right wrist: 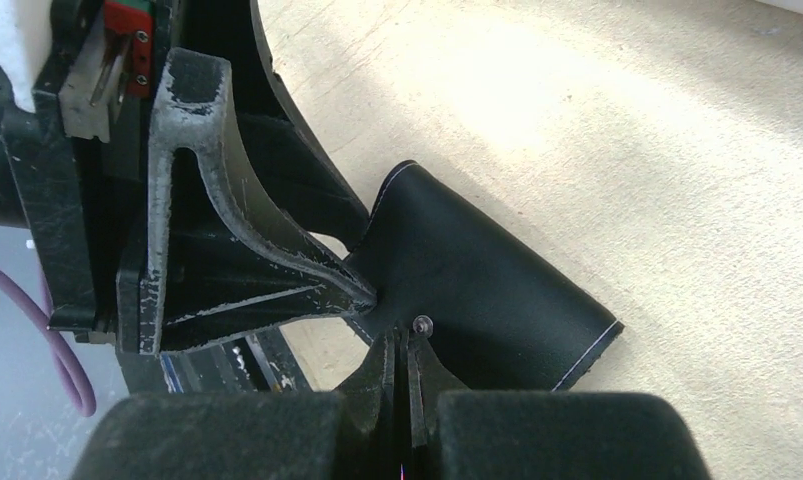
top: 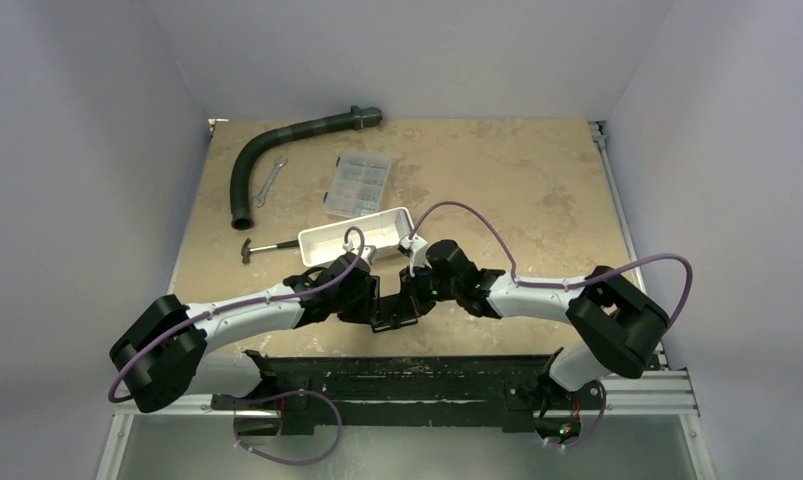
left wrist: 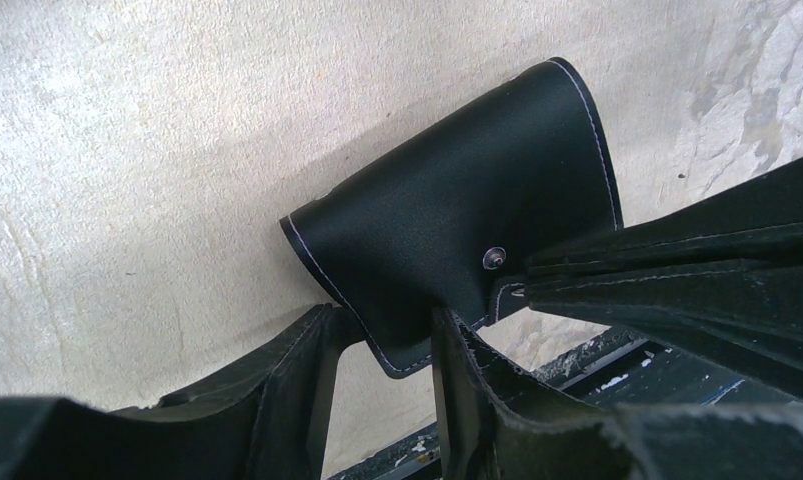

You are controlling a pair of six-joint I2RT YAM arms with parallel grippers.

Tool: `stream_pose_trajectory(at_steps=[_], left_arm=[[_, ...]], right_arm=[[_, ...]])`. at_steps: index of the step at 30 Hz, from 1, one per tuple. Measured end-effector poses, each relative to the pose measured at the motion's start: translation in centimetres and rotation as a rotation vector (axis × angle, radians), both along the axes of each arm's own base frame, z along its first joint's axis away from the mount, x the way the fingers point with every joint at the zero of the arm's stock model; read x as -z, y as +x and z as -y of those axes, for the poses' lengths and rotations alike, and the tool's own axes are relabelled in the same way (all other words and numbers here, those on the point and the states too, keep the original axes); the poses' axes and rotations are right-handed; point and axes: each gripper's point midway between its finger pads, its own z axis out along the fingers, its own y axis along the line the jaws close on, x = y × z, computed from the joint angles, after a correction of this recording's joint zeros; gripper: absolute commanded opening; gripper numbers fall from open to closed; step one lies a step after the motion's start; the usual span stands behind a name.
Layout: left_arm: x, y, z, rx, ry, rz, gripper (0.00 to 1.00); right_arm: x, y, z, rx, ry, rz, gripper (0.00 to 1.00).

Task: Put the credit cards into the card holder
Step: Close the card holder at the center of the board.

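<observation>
The black card holder (top: 392, 318) (left wrist: 457, 200) (right wrist: 477, 290) is at the table's near edge, between the two arms, bowed into a curve. A small metal snap shows on its outer face. My left gripper (top: 370, 303) (left wrist: 382, 345) straddles one corner of it, with a finger (left wrist: 477, 400) pressed against each side. My right gripper (top: 409, 303) (right wrist: 407, 345) is shut on the holder's edge right beside the snap. In the left wrist view its joined fingertips (left wrist: 577, 275) come in from the right. The credit cards are out of view.
A white tray (top: 397, 220) stands just behind the grippers, with a small hammer (top: 255, 248) to its left. Farther back are a clear compartment box (top: 357, 185), a wrench (top: 267, 183) and a black corrugated hose (top: 267, 150). A black rail (top: 407, 375) runs along the near edge.
</observation>
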Motion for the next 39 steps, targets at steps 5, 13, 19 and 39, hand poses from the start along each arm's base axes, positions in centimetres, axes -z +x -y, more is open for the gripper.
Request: stream_pose_trajectory(at_steps=[5,13,19,39], left_arm=[[0.0,0.0,0.0,0.001,-0.003,-0.001,0.40],[0.0,0.0,0.0,0.001,-0.005,0.001,0.40],[0.0,0.0,0.0,0.001,-0.006,0.002,0.40],[0.0,0.2,0.0,-0.002,-0.008,0.015,0.44]], right_arm=[[0.3,0.3,-0.3,0.017,-0.029,0.019,0.00],[1.0,0.8,-0.7,0.035,-0.072,0.055,0.00],[1.3,1.0,-1.1,0.050,-0.102,0.091,0.00],[1.7,1.3,-0.4,0.284,-0.056,0.126,0.00]])
